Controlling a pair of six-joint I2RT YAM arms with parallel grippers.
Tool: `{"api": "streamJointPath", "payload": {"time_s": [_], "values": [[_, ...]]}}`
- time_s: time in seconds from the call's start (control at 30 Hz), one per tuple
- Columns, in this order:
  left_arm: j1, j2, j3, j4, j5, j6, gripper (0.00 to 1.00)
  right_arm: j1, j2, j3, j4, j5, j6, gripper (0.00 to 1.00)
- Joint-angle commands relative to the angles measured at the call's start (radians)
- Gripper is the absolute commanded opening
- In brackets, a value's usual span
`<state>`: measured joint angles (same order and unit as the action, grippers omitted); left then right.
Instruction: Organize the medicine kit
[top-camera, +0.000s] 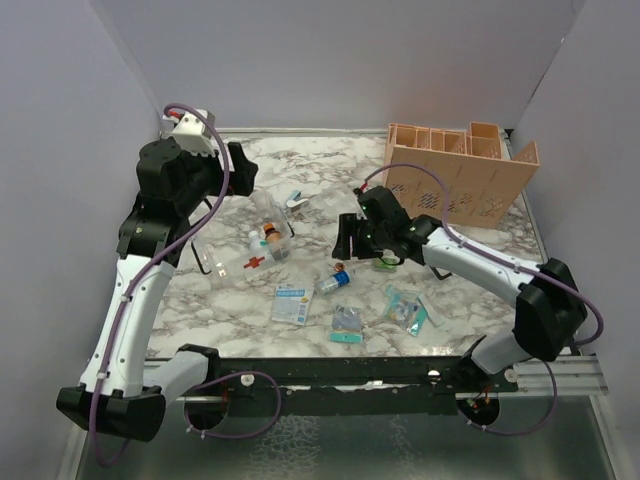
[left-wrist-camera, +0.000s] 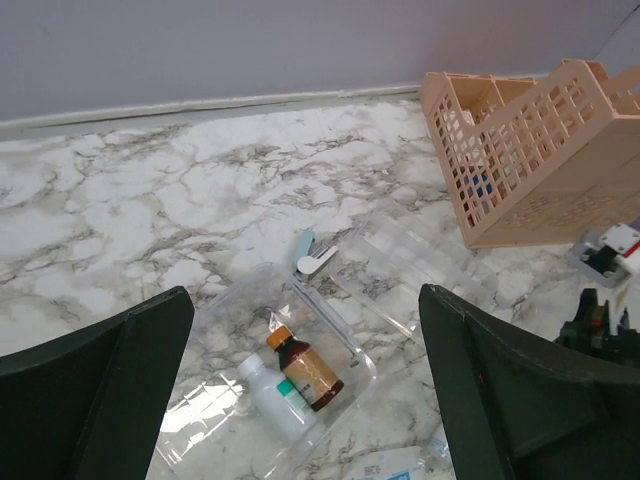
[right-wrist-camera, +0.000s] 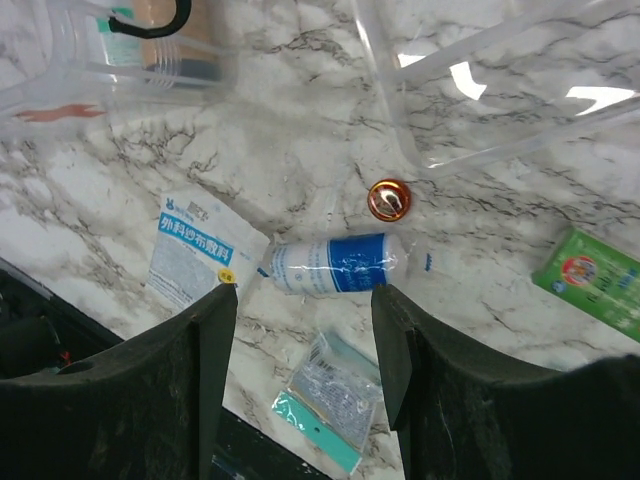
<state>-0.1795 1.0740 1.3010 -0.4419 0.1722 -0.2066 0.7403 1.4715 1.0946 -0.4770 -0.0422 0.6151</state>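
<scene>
The clear plastic kit box (top-camera: 228, 262) lies open at centre-left. A brown bottle (left-wrist-camera: 306, 372) and a white bottle (left-wrist-camera: 276, 402) lie in it. My left gripper (top-camera: 243, 166) is raised above the box, open and empty; in the left wrist view (left-wrist-camera: 305, 320) the box sits between its jaws, far below. My right gripper (top-camera: 348, 240) is open and empty, hovering just above a blue-and-white wrapped roll (right-wrist-camera: 336, 264). Around the roll lie a small copper cap (right-wrist-camera: 389, 199), a white-blue dressing packet (right-wrist-camera: 194, 250), a teal packet (right-wrist-camera: 330, 402) and a green box (right-wrist-camera: 590, 280).
An orange slotted organizer (top-camera: 462, 172) stands at the back right. The box's clear lid (left-wrist-camera: 420, 262) lies flat beside it, with a white clip-like item (left-wrist-camera: 314, 258) nearby. More teal packets (top-camera: 405, 308) lie near the front right. A black rail (top-camera: 330, 370) runs along the table's near edge.
</scene>
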Motion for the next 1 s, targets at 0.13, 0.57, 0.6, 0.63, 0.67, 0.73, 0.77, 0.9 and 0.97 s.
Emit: {"api": "streamJointPath", "payload": {"time_s": [0.13, 0.57, 0.6, 0.63, 0.67, 0.73, 0.77, 0.9, 0.97], "values": [[-0.019, -0.061, -0.006, 0.006, 0.13, 0.064, 0.99, 0.133, 0.194, 0.057, 0.147, -0.308, -0.102, 0.56], [-0.091, -0.07, 0.008, 0.003, -0.02, -0.009, 0.96, 0.235, 0.279, 0.032, 0.093, -0.117, 0.135, 0.48], [-0.093, -0.07, 0.003, 0.003, -0.022, -0.018, 0.96, 0.241, 0.285, 0.023, 0.097, -0.114, 0.162, 0.46], [-0.095, -0.071, -0.002, 0.004, -0.022, -0.026, 0.96, 0.244, 0.291, 0.018, 0.106, -0.12, 0.181, 0.44], [-0.098, -0.072, -0.007, 0.006, -0.021, -0.034, 0.96, 0.248, 0.296, 0.015, 0.11, -0.117, 0.204, 0.43], [-0.102, -0.072, -0.017, 0.009, -0.016, -0.045, 0.95, 0.257, 0.297, 0.011, 0.101, -0.084, 0.263, 0.42], [-0.105, -0.072, -0.022, 0.011, -0.011, -0.046, 0.95, 0.259, 0.294, 0.006, 0.102, -0.069, 0.292, 0.42], [-0.115, -0.07, -0.033, 0.017, -0.009, -0.054, 0.95, 0.261, 0.285, -0.037, 0.162, -0.052, 0.371, 0.43], [-0.117, -0.066, -0.032, 0.023, -0.003, -0.058, 0.95, 0.262, 0.304, -0.031, 0.183, -0.047, 0.385, 0.43]]}}
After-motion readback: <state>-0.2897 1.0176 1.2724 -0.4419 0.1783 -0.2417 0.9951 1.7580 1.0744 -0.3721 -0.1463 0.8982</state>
